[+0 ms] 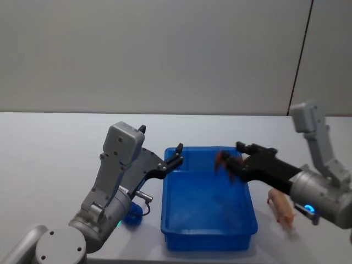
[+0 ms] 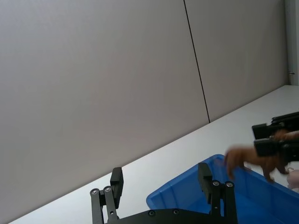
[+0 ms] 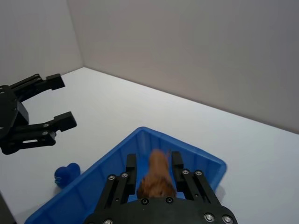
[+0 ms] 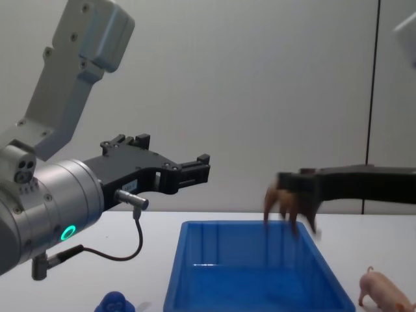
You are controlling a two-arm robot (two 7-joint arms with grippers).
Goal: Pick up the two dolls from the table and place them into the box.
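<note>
A: Nearest stuff first?
B: Dark-blue toy figure (image 1: 132, 214) sat on the white worktop (image 1: 55, 154), just beside the box's left wall, at the near end. Nothing touched it.
A: Pig?
B: Pale-pink toy pig (image 1: 281, 206) stood on the worktop to the right of the bright-blue box (image 1: 209, 241), near it but apart, under the right arm.
A: Left claw?
B: Left claw (image 1: 177, 155) hung in the air over the box's far left corner, fingers spread wide, nothing between them.
A: Right claw?
B: Right claw (image 1: 234, 159) reached in from the right, above the box's far end. Its fingers were opening to let go of a brown toy animal (image 1: 221, 159). The toy was blurred; in the chest view its legs hung down over the far rim, clear of the box floor.
A: Anything inside the box?
B: The floor that showed was bare blue plastic.
A: Behind?
B: Plain grey wall (image 1: 165, 55).
</note>
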